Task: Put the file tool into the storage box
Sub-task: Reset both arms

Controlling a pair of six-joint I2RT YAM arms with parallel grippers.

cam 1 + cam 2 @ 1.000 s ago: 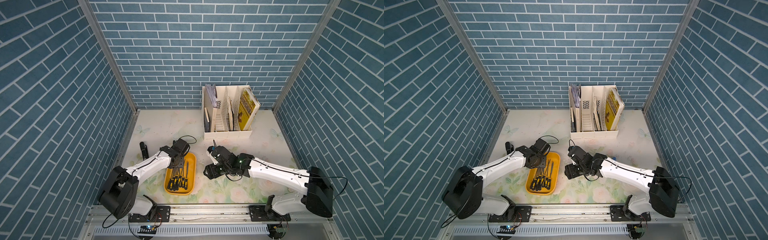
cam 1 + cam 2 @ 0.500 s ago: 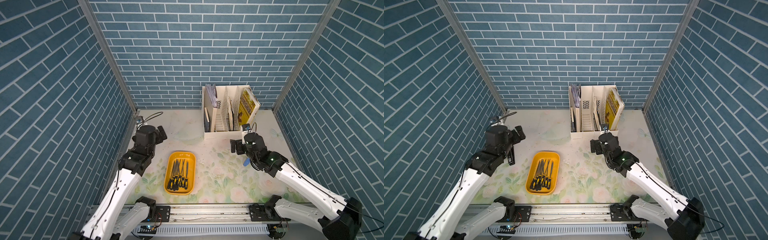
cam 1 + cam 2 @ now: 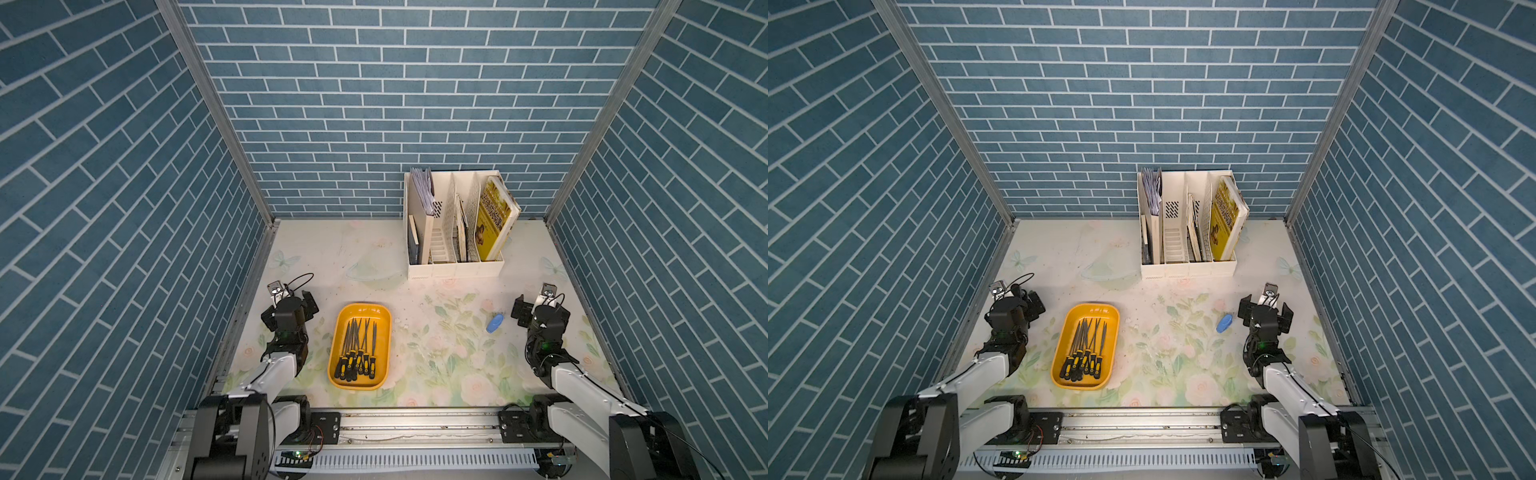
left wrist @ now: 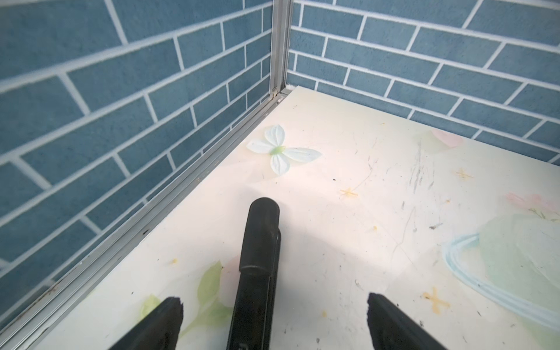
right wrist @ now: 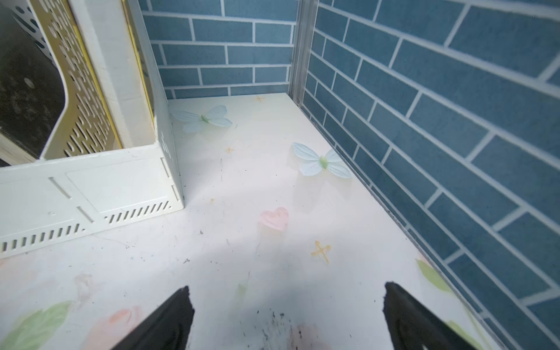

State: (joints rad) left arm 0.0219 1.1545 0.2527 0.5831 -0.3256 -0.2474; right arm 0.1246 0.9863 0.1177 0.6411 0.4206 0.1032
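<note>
The storage box (image 3: 361, 309) (image 3: 1096, 311) is a shallow yellow-orange tray on the floral table, near the front and left of centre. Several file tools (image 3: 356, 353) (image 3: 1084, 352) with black-and-yellow handles lie in it, handles toward the front. My left gripper (image 3: 291, 306) (image 3: 1017, 308) (image 4: 274, 300) stands open left of the tray, holding nothing. A black bar-shaped object (image 4: 257, 242) lies on the table between its fingers, untouched. My right gripper (image 3: 540, 311) (image 3: 1265, 312) (image 5: 288, 288) stands open and empty far to the right, over bare table.
A tall white slotted organiser (image 3: 455, 266) (image 5: 91, 188) with books stands at the back right. A small blue oval object (image 3: 494, 323) (image 3: 1224, 323) lies just left of the right gripper. Blue brick walls close in both sides and the back.
Both arms have drawn away from the tray, the left to the left wall side and the right to the right wall side. Both grippers have opened wide.
</note>
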